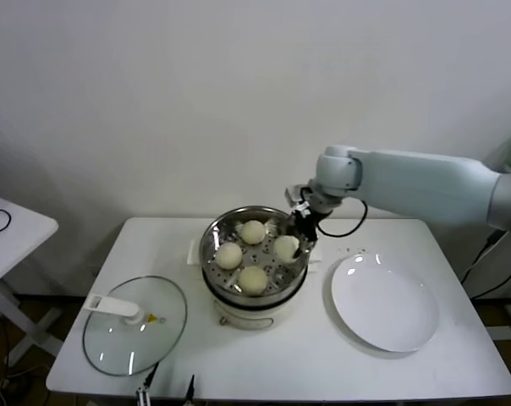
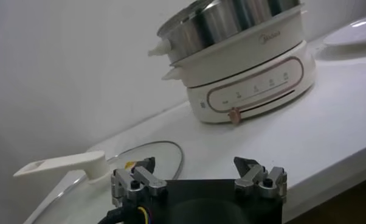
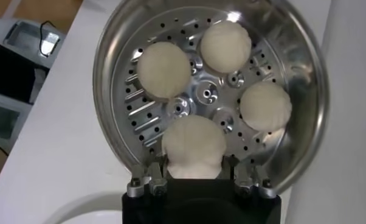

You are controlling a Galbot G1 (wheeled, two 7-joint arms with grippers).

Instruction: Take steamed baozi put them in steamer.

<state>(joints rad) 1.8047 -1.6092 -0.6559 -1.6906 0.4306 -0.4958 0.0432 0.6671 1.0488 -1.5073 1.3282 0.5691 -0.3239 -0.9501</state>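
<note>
We reach our right gripper (image 1: 299, 233) over the far right rim of the steamer (image 1: 211, 254), where all four steamed baozi (image 1: 253, 280) now sit on the perforated tray, spaced around its centre, probably so that steam can pass between them. From the right wrist, the fourth bun (image 3: 193, 147) lies between our two fingers (image 3: 148, 178), which flank it on either side; the jaws stand about a bun's width apart, and we cannot tell whether the pads press the dough or have let it go, since the contact line is hidden below the bun's curve. The white plate (image 1: 389, 317) beside the steamer on the right holds nothing, which we read as the source dish now cleared. The glass lid (image 1: 167, 338) lies flat on the table to the left, near our left gripper (image 2: 199, 178), parked low at the near table edge with its jaws wide apart and holding nothing; it seems to wait there out of the way. Only the tips of that gripper show in the head view, cut off by the lower edge. The steamer's base controls face the left wrist, too small to read.
</note>
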